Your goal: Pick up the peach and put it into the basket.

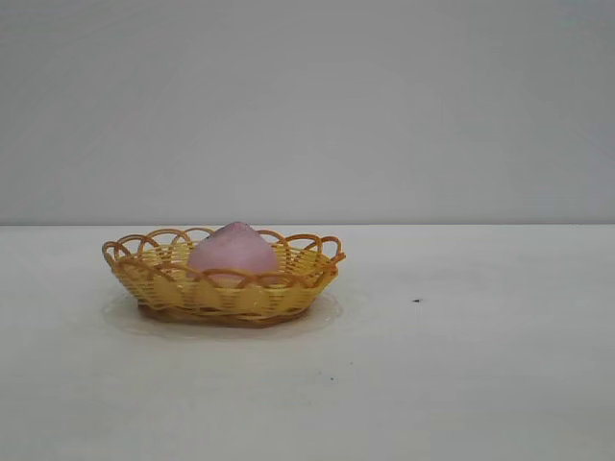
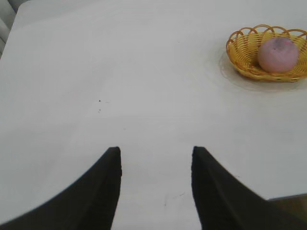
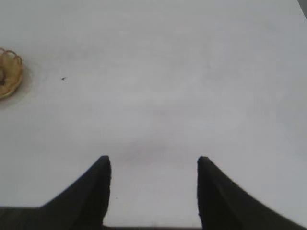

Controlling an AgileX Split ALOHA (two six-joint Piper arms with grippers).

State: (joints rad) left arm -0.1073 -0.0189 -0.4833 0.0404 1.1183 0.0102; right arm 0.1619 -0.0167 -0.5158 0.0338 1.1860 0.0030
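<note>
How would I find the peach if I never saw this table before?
Look at the white table, then the yellow woven basket with an orange looped rim, left of centre. The peach sits inside it: a round, dusty-pink fruit with a small pointed top, the only pink thing there.

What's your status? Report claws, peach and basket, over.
Left claw open, empty, over bare table. Right claw open, empty, well off the basket. Peach sits in basket. Nothing in the way.
</note>
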